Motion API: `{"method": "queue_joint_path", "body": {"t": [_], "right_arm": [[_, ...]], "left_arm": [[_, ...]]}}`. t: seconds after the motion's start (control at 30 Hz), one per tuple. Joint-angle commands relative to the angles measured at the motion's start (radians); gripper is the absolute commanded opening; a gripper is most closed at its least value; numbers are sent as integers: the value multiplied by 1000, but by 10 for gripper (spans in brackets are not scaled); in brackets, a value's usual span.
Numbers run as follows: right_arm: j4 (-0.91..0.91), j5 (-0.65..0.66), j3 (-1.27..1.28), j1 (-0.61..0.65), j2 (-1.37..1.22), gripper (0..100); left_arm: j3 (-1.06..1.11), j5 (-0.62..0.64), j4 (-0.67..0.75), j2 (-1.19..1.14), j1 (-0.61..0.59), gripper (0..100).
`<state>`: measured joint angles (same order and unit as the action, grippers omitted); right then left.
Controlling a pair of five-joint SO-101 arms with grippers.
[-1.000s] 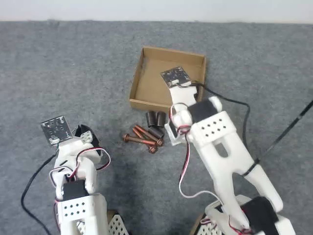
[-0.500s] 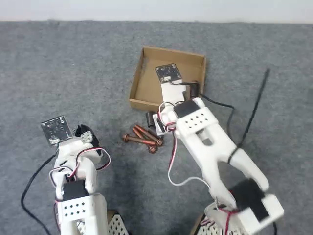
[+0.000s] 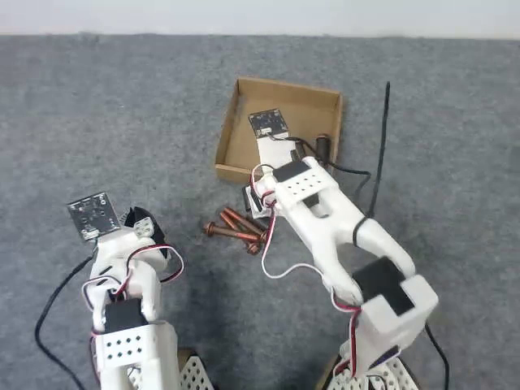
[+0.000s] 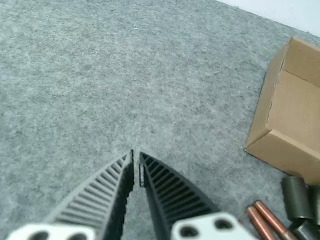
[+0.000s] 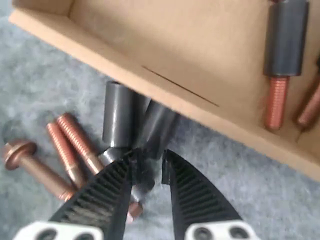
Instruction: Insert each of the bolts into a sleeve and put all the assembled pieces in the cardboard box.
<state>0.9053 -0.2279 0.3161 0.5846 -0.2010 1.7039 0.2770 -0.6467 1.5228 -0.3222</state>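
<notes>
Three copper bolts (image 3: 236, 227) (image 5: 65, 150) lie on the grey carpet just in front of the cardboard box (image 3: 236, 122) (image 5: 150, 30). Two dark sleeves (image 5: 117, 117) lie side by side between the bolts and the box wall. My right gripper (image 3: 256, 201) (image 5: 149, 157) hovers right over them, slightly open, with one sleeve's end (image 5: 156, 125) at the gap between its tips. An assembled bolt-and-sleeve piece (image 3: 322, 146) (image 5: 284, 45) lies inside the box. My left gripper (image 3: 140, 223) (image 4: 136, 156) rests shut and empty at the lower left, well away from the parts.
The box's near wall (image 4: 285, 150) stands directly behind the sleeves. A second copper shaft (image 5: 310, 107) lies in the box beside the assembled piece. A black cable (image 3: 380, 146) rises to the right of the box. Bare carpet spreads to the left (image 3: 122, 122).
The right arm has swung left, and its gripper has come down over the sleeves, now covering them in the high view. The left arm has not moved.
</notes>
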Motion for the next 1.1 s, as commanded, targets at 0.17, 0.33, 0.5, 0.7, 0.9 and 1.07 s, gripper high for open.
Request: {"method": "queue_joint_path", "body": {"t": [0.17, 0.33, 0.5, 0.7, 0.9, 1.07], "right_arm": [[-18, -9, -144, 5, -61, 54], [-18, -9, -184, 5, -133, 54], [-12, -8, -209, 5, -202, 127], [-10, -8, -209, 5, -237, 144], [-8, -8, -204, 4, -237, 67], [61, 8, -216, -1, -216, 20]], "left_arm": [[-12, -11, -2, 11, 2, 11], [-12, -9, -2, 11, 2, 11], [-12, -9, -2, 11, 2, 11], [-12, -9, -2, 11, 2, 11], [-12, -9, -2, 9, 2, 11], [-12, -9, -2, 9, 2, 11]]}}
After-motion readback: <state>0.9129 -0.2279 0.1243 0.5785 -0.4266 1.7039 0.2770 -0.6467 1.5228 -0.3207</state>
